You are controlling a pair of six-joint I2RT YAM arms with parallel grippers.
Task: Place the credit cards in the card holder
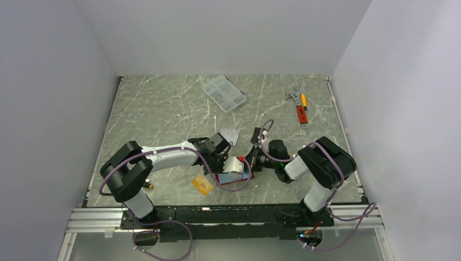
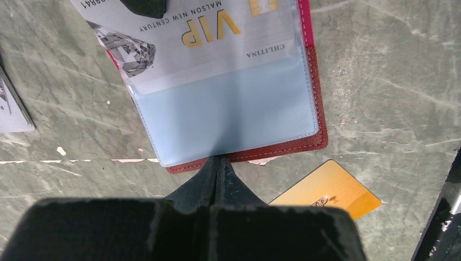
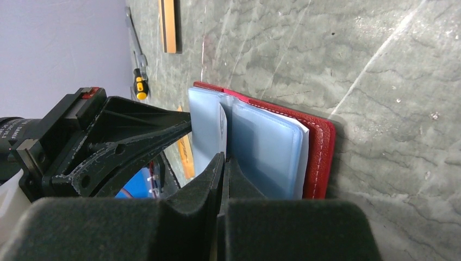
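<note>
The red card holder lies open on the marble table between both arms, its light blue sleeves showing. A silver-grey credit card printed VIP sits partly inside the top sleeve. My left gripper is shut on the near edge of that sleeve. My right gripper is shut on the card's far end, and the card shows edge-on between the sleeves. An orange-gold card lies flat just beside the holder. Another silver card rests behind the left gripper.
A clear plastic compartment box sits at the back centre. A wrench and red-and-yellow tools lie at the back right. A small yellow-handled screwdriver lies by the left arm's base. White walls close in the table on three sides.
</note>
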